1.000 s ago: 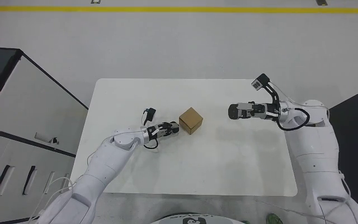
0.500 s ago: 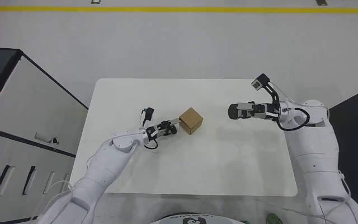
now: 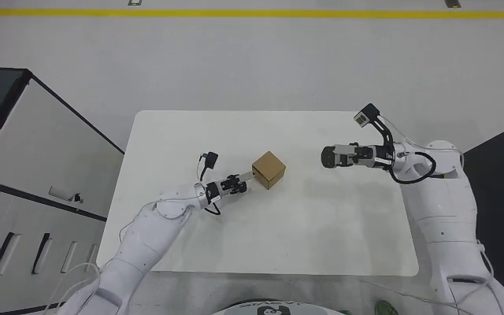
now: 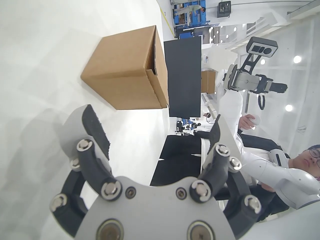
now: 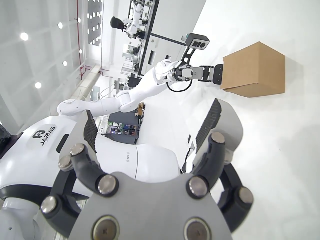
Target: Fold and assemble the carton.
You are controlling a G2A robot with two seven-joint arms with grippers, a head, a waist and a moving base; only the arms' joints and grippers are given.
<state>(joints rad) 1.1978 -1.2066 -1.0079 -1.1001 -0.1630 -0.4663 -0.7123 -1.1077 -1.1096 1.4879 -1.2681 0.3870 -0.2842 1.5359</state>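
the carton (image 3: 268, 169) stands near the middle of the top view, a little right of centre, on the white table (image 3: 315, 228). it is a small brown cube, folded shut, turned so one corner faces the lower edge of the frame. in the left wrist view one of its faces (image 4: 160, 71) shows a flap edge with a thin dark gap along the seam. the left gripper (image 3: 242, 183) sits just lower left of the carton in the top view, its tip close beside the box; i cannot tell whether it touches. its fingers (image 4: 95, 126) are spread wide with nothing between them. the right gripper (image 3: 325, 156) is to the right of the carton in the top view, well apart from it and pointing toward it. its fingers (image 5: 212, 118) are also wide apart and hold nothing. in the right wrist view the carton rests on the table with the left gripper's tip at its side.
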